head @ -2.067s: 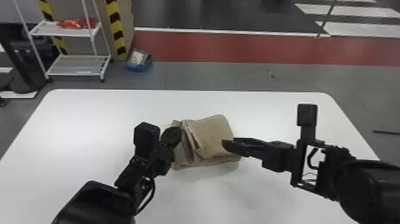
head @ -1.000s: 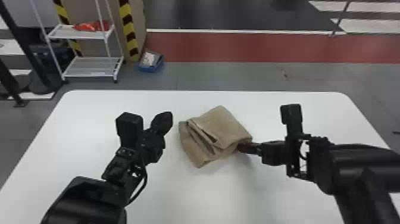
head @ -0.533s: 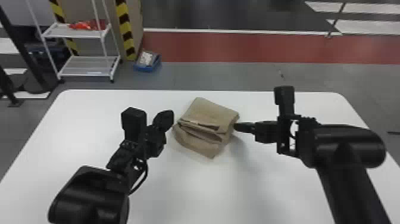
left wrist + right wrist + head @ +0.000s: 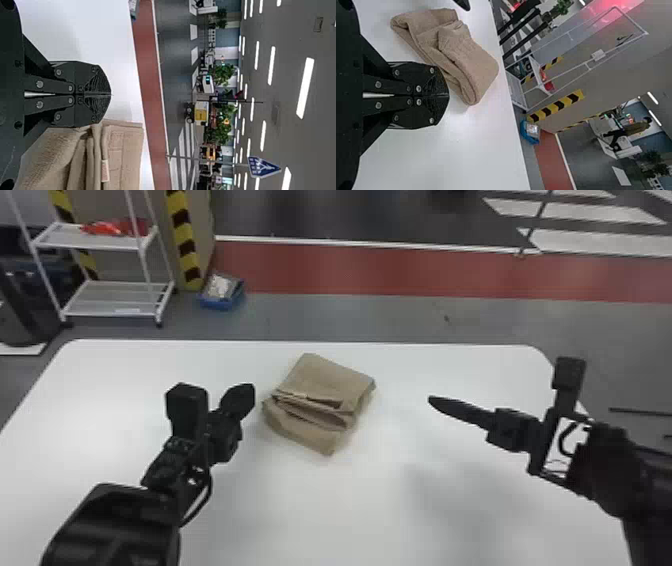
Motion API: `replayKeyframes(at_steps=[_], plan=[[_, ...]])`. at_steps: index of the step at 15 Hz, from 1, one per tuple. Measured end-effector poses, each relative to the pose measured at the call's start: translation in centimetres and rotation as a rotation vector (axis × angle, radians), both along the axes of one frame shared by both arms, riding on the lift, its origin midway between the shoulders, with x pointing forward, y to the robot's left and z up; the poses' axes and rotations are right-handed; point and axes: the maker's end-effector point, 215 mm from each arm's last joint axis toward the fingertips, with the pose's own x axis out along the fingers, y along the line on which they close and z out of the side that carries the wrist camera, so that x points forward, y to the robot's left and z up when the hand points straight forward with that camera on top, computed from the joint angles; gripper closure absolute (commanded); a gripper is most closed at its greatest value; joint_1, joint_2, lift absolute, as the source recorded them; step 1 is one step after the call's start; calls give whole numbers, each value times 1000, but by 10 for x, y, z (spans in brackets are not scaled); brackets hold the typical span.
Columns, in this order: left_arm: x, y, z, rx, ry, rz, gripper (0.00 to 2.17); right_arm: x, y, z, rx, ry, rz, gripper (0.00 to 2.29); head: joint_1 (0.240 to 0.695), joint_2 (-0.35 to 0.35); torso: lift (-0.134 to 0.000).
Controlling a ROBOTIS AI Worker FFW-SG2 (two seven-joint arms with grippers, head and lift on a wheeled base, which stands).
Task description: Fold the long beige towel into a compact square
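The towel point(image 4: 327, 382) lies between left fingers point(image 4: 240, 399) and right fingers point(image 4: 456, 408), nearer left, seemingly untouched; both pairs closed, empty.

White table point(image 4: 350, 510), smooth-topped with rounded far corners, extends beyond the fingertips of the left gripper point(image 4: 246, 389) and the right gripper point(image 4: 434, 400). Directly on it lies the beige towel point(image 4: 325, 377), a folded, layered bundle, between the two, just beside the left and well apart from the right.
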Motion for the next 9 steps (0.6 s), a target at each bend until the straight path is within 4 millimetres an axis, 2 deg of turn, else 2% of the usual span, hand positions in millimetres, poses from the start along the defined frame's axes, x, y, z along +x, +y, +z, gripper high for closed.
replayKeyframes(at_steps=[3, 5, 7, 9], plan=[[-3, 9, -16, 15, 28, 12, 1652, -7, -9, 24, 81, -47, 12, 2071, 695, -126, -118], [-7, 5, -25, 23, 49, -2, 1652, -9, -12, 32, 103, -66, 22, 2067, 695, -131, -118], [-20, -2, -34, 16, 71, -23, 1652, -8, -11, 36, 106, -75, 28, 2067, 695, -137, -118], [-39, -14, -33, -4, 78, -55, 1652, -7, -11, 37, 105, -76, 29, 2067, 695, -147, -118]])
